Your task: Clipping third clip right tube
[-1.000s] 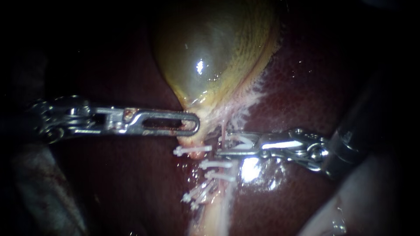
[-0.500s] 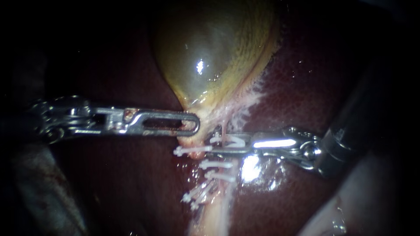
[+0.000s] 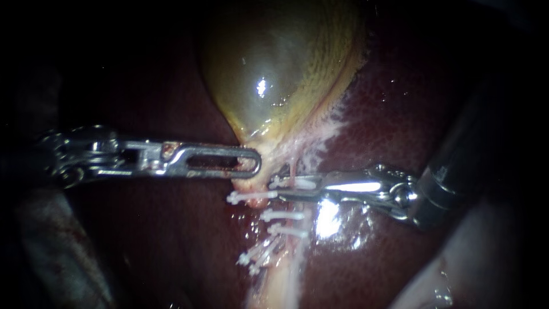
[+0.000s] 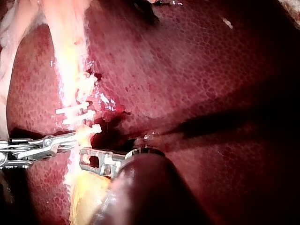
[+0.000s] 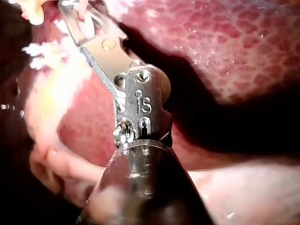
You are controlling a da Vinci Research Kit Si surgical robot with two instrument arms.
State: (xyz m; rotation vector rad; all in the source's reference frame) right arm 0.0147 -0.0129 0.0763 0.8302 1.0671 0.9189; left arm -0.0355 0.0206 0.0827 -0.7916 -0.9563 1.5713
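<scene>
The liver [image 3: 400,114] is coloured dark red-brown and finely mottled with paler specks. The gallbladder [image 3: 274,74] is seen as glossy yellow-green, faintly striped yellow along one edge. The tube [image 3: 284,280] is tinted pale cream-pink. White is shown by the clip [image 3: 300,183] in the silver right instrument [image 3: 275,186] and by the other clips [image 3: 283,216]. The left instrument [image 3: 254,166] is likewise silver.

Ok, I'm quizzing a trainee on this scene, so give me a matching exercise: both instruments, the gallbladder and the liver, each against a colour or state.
1 left instrument
2 right instrument
3 gallbladder
4 liver

a dark red
b jaws shut on a white clip
c yellow-green, glossy
d jaws shut on the gallbladder's narrow end

Pairs: 1-d, 2-b, 3-c, 4-a
</scene>
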